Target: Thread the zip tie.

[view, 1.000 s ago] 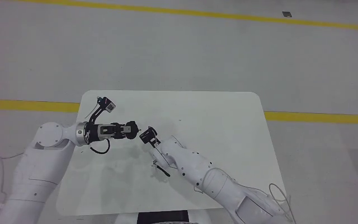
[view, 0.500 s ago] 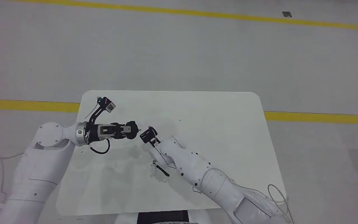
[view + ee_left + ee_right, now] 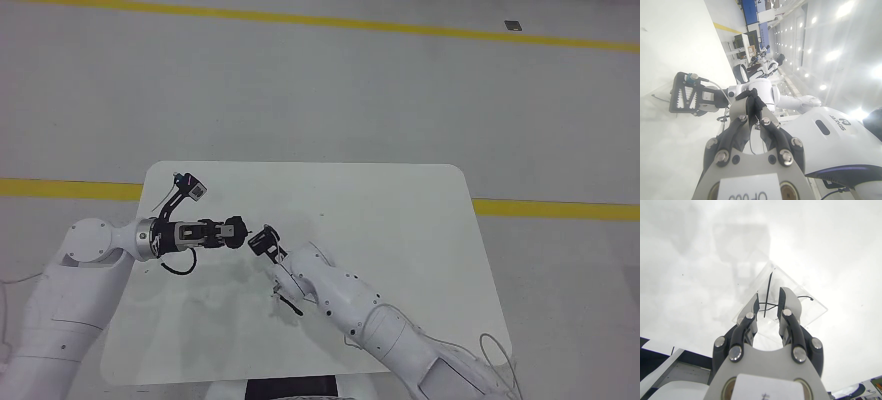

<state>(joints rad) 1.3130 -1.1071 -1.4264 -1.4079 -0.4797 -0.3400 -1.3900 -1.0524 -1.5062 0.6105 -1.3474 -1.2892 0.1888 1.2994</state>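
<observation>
My left gripper [image 3: 243, 228] [image 3: 753, 94] hovers over the left middle of the white table [image 3: 400, 220], shut on a thick, bunched black thing. Just beside its tip stands my right gripper [image 3: 265, 241] [image 3: 769, 293], seen side-on in the left wrist view [image 3: 683, 92]. Its fingers are open over a clear plastic tray [image 3: 810, 311]. A black zip tie [image 3: 767, 294] lies in that tray between the open fingers, crossed by a thinner black strand; I cannot tell whether either finger touches it.
A small dark speck [image 3: 322, 213] lies on the table right of the grippers. The table's right half and far side offer free room. Yellow floor lines [image 3: 560, 208] run beyond the table.
The right arm has shifted very slightly near the left gripper's tip. The left arm has kept still.
</observation>
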